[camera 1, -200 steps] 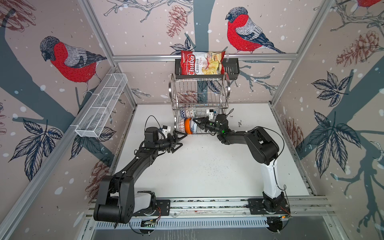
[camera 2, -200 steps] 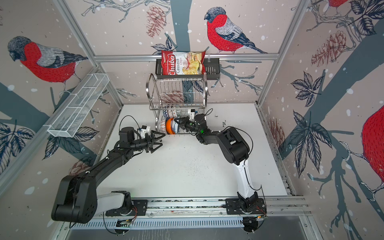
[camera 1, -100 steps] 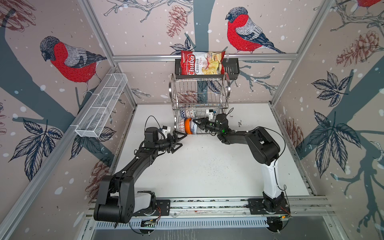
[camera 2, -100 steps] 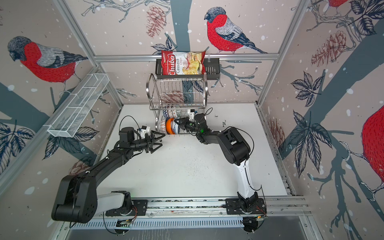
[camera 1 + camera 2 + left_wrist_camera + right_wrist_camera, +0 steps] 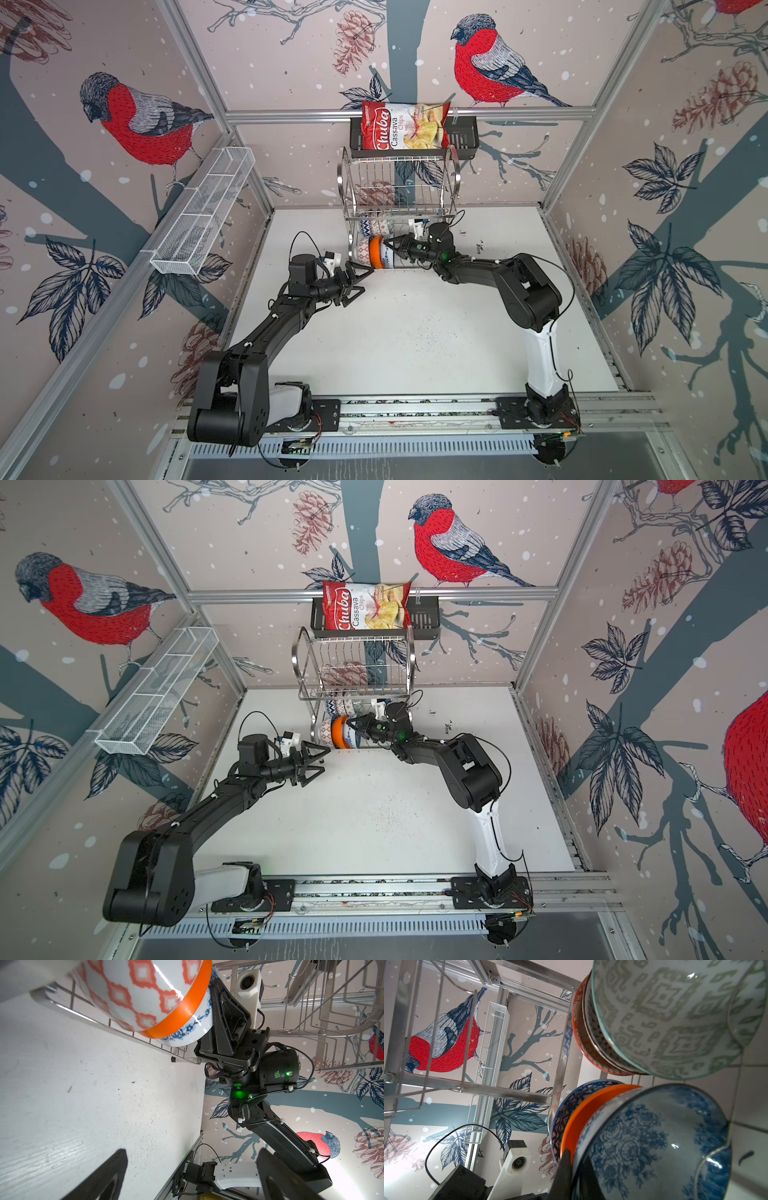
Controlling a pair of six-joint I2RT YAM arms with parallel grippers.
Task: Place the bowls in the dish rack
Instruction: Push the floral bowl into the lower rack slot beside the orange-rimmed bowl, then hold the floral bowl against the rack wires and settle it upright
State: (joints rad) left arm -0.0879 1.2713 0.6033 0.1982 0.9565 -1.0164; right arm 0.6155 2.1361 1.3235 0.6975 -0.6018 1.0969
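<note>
My right gripper [image 5: 389, 245] pinches the floral bowl [image 5: 643, 1142] by its rim so I can stand it in the dish rack [image 5: 399, 183]; left gripper [image 5: 358, 282] hangs spread, empty.

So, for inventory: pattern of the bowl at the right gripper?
Bowl: blue flowers on white; best in right wrist view.

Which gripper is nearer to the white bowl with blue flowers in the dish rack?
Right. The right gripper is shut on the rim of the floral bowl, inside the dish rack. The left gripper hangs open outside the rack, clear of that bowl.
</note>
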